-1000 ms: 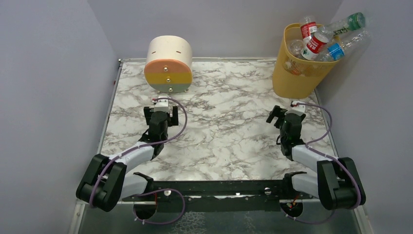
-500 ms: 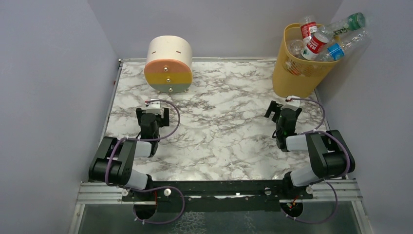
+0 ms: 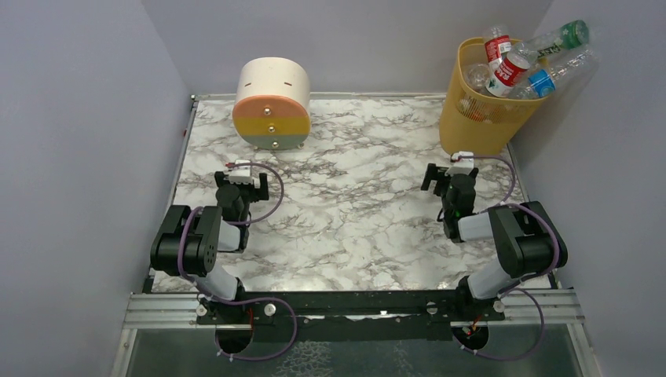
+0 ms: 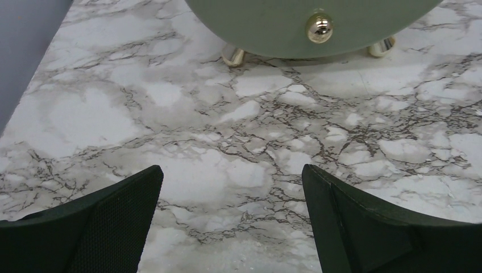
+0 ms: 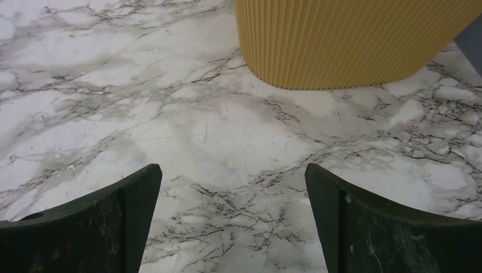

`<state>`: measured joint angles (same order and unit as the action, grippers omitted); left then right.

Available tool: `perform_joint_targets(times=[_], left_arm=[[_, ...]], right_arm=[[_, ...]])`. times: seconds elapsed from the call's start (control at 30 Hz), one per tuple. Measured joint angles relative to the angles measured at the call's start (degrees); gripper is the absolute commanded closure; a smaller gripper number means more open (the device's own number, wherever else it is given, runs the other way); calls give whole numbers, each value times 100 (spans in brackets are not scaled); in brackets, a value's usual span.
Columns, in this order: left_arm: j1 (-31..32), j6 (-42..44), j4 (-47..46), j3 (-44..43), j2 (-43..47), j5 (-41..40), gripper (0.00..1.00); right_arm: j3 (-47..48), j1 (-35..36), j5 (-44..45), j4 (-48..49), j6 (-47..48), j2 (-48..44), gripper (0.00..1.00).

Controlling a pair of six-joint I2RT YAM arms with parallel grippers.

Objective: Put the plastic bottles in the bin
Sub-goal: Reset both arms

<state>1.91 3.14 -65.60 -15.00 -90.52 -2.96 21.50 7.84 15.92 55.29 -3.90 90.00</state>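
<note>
The yellow-orange bin [image 3: 479, 118] stands at the table's far right corner. Several plastic bottles [image 3: 510, 67] with red, blue and green labels stick out of its top. Its ribbed wall also shows in the right wrist view [image 5: 352, 40]. My left gripper [image 3: 242, 179] is open and empty over the marble, below the drawer unit; between its fingers [image 4: 233, 187] is bare marble. My right gripper [image 3: 449, 174] is open and empty just in front of the bin, with bare marble between its fingers [image 5: 233, 187]. No bottle lies on the table.
A round drawer unit [image 3: 271, 106] in cream, orange, yellow and green stands at the back left; its green lower drawer with a brass knob [image 4: 319, 27] shows in the left wrist view. Grey walls close in on the left, back and right.
Both arms have moved. The left gripper drew slightly left and the right gripper slightly left and up the view. Both stayed open.
</note>
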Motion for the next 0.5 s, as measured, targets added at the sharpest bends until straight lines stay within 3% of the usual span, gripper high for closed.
perform_joint_targets(times=[0.5], left_arm=[[-9, 214, -721, 98, -304, 719, 1]], right_arm=[[-857, 55, -769, 1543, 376, 175, 1]])
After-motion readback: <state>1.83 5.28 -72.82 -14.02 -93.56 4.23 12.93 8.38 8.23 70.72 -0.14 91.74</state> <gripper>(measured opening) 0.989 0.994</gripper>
